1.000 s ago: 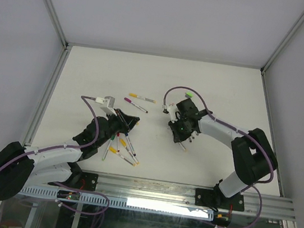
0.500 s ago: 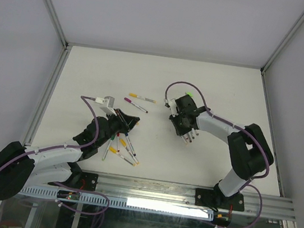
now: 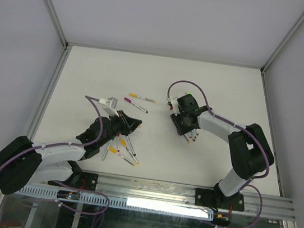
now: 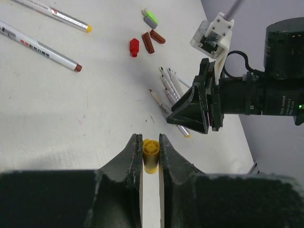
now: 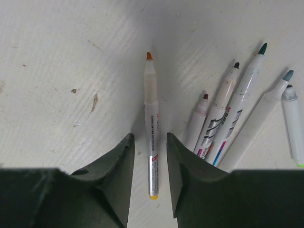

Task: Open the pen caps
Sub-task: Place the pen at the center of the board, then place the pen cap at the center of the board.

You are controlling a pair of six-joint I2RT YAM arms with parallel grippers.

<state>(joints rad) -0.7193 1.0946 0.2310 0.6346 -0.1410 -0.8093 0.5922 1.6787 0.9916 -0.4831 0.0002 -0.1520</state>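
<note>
- My left hand [image 4: 150, 159] is squeezed shut on a yellow cap [image 4: 150, 148]. It has stayed that way for the last second.
- My right hand [image 5: 148, 142] is what changed. A second ago its fingers were together. Now they are apart and down low on the table.
- A bare pen [image 5: 151, 95] with an orange tip lies flat between those fingers. I think they have let go of it.
- It lies just beside the other bare pens [image 5: 223, 118], so I think this pen is done and put with the open ones.
- The cap in my left hand has not been put down yet.
- Farther out lie loose caps: a red cap [image 4: 134, 47], two dark red caps [image 4: 148, 42] and a green cap [image 4: 150, 18].
- Some capped pens [image 3: 126, 150] lie by my left arm, so there is more to open.
- The table [image 3: 90, 71] is white with a few small marks.
- Pale walls [image 3: 171, 14] stand around it, and a metal rail [image 3: 186, 193] runs along the near edge.
</note>
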